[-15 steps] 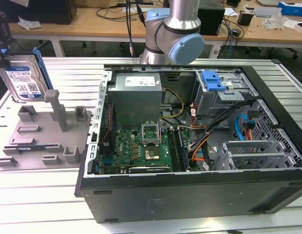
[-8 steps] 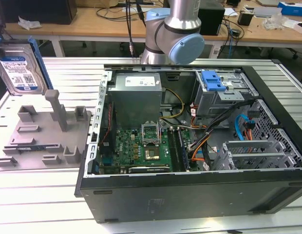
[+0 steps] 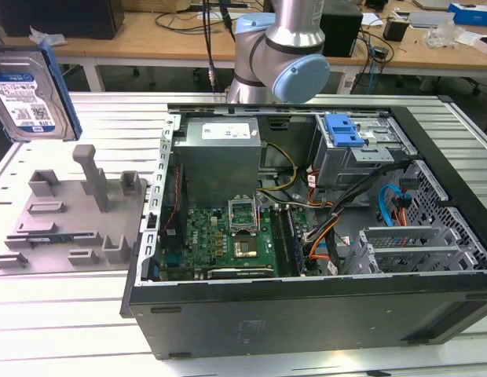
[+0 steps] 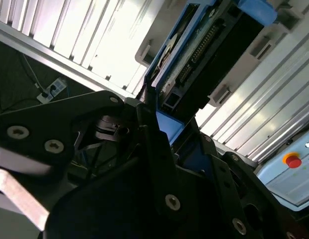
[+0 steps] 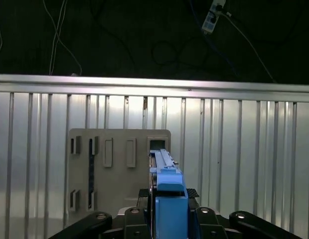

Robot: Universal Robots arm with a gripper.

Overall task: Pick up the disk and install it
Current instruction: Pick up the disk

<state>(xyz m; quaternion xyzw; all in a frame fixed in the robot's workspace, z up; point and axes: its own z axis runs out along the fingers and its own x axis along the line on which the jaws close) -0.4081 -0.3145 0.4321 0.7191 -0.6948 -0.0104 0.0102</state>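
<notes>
Jaws clamped on the disk, at the exterior view's far left, held on edge above the slatted metal table with its label facing the camera. In the first wrist view the gripper pinches it at the blue bracket, with the grey slotted fixture beneath, not touching. Right of the fixture is the open computer case. Inside it: grey power supply far left, motherboard near it, drive cage with blue latch far right. Robot arm stands behind the case.
</notes>
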